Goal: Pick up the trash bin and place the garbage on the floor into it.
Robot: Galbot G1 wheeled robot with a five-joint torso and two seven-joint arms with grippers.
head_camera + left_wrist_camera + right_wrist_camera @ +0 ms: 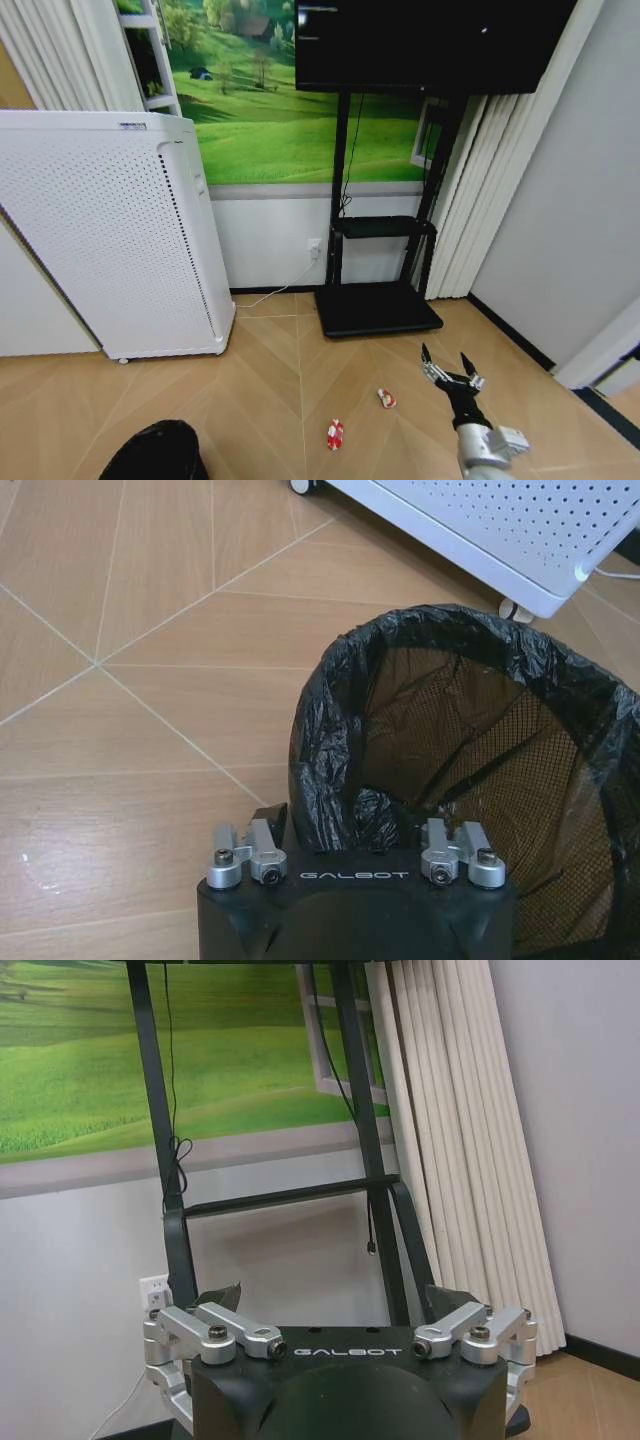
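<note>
The trash bin (150, 455) is a black mesh basket with a black liner, at the bottom left of the head view. In the left wrist view the trash bin (470, 740) has its mouth facing the camera. My left gripper (365, 825) is closing on its near rim, where the liner bunches between the fingers. Two red-and-white pieces of garbage lie on the wood floor: one (334, 434) nearer me, the other (386, 398) a little farther right. My right gripper (448, 360) is open and raised above the floor, just right of the farther piece, with nothing in it.
A tall white perforated appliance (110, 240) stands on the left against the wall. A black screen stand (378, 310) with a flat base stands ahead, curtains (470, 1130) are to its right, and a wall closes the right side. Open wood floor (270, 400) surrounds the garbage.
</note>
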